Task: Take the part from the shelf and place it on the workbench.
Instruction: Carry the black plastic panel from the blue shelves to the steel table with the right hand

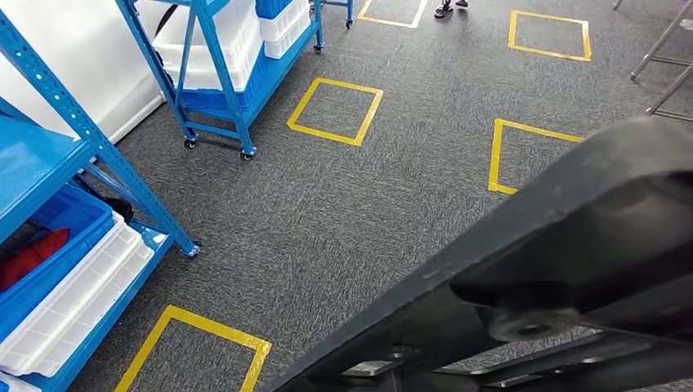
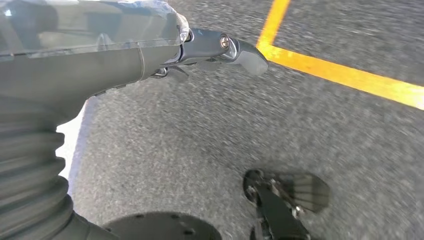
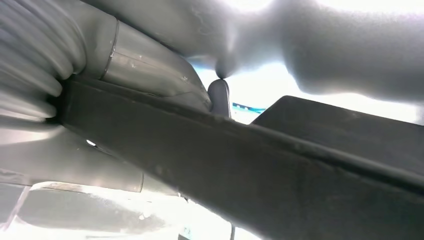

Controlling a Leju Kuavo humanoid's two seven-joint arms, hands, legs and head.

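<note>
The right hand (image 3: pixel 125 115) gripped a long black part (image 1: pixel 564 269), fingers clamped around it; the head view showed that part crossing low over grey carpet. The left wrist view showed the left hand (image 2: pixel 200 50) hanging above the carpet, holding nothing, fingers slightly apart. Farther off stood a blue shelf (image 1: pixel 49 188) and a wheeled blue rack (image 1: pixel 229 73).

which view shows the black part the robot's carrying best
The head view: the long black part runs diagonally across the lower right, its outline clear against the carpet. The right wrist view shows a close dark stretch against the right hand. In the left wrist view I can't identify it.
</note>
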